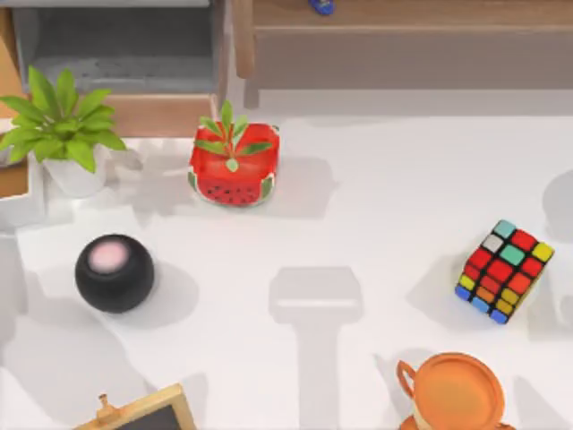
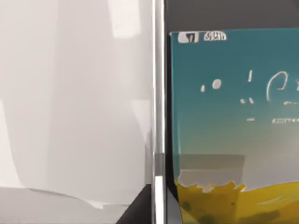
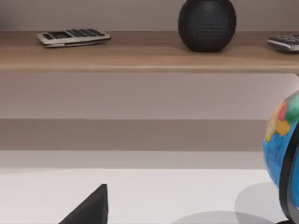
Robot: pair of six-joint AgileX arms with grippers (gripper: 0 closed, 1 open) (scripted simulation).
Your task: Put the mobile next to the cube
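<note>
Frankly, I can make out little of either arm. In the left wrist view a dark wedge at the frame's edge is all I get of the left end effector (image 2: 136,211), and I cannot tell whether it is apart, together or clamped on anything. Just beyond it, very close to the camera, stands what I take to be the mobile (image 2: 233,116): a silver-white edge, a dark bezel and a lit screen fading from teal to yellow. It is cut off on three sides, so I cannot say whether it lies flat, stands up or is being held. The writing on the screen is too small to read.

The right end effector (image 3: 88,210) is likewise a single dark wedge low in the right wrist view, and its state is beyond telling. Well ahead of it runs a wooden shelf (image 3: 140,58) carrying a calculator (image 3: 72,37) and a round black speaker (image 3: 207,23). A globe (image 3: 282,149), cut by the frame, stands on the bench nearer to it.

From above, the cube (image 1: 503,272) sits tilted near the right edge of the white bench (image 1: 358,224). A watermelon-patterned pot (image 1: 235,168), a leafy plant (image 1: 61,121) and a black ball-shaped speaker (image 1: 114,273) are spread well apart from it; an orange cup (image 1: 458,394), partly cropped, stands close to it.
</note>
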